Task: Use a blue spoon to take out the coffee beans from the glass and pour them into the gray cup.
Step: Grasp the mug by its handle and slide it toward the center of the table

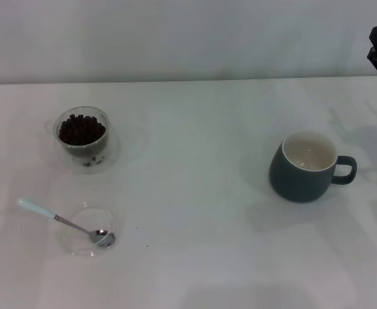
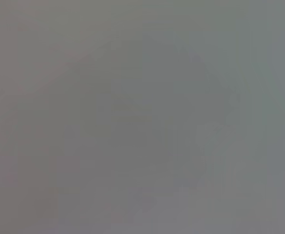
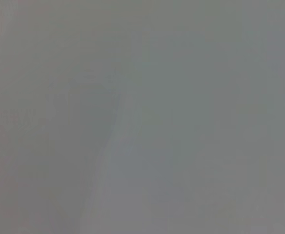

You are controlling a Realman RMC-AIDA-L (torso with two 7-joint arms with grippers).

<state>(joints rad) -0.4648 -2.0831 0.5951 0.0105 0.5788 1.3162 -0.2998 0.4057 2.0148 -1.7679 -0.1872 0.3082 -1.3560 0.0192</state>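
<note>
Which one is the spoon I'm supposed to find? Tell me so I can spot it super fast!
Look at the white table and go to its near left corner, in front of the glass full of coffee beans. There sits a flat clear dish. The blue spoon rests with its shiny bowl in that dish and its pale blue handle sticking out; nothing else here is long and thin.
</note>
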